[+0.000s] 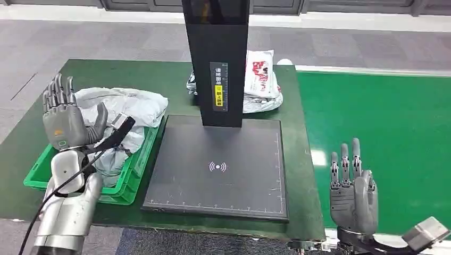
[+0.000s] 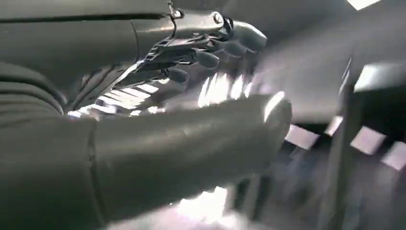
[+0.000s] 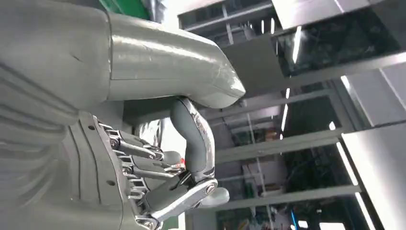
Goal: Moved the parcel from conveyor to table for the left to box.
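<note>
A white parcel with red print (image 1: 260,74) lies on a grey bag at the back of the dark green table (image 1: 106,79), beside the green conveyor (image 1: 383,122). Grey-white parcels (image 1: 127,103) are piled in a green crate (image 1: 135,167) at the table's left. My left hand (image 1: 66,119) is raised over that crate, fingers spread upward, holding nothing; the left wrist view shows its thumb (image 2: 191,143) and fingers (image 2: 210,48) apart and blurred. My right hand (image 1: 353,191) stands upright over the conveyor's near edge, empty, with only one finger bent in the right wrist view.
A black scanner stand has a tall column (image 1: 215,58) in the middle of the table and a flat base plate (image 1: 218,164) in front of it. A black cable (image 1: 80,170) runs along my left forearm. Grey floor lies beyond the table.
</note>
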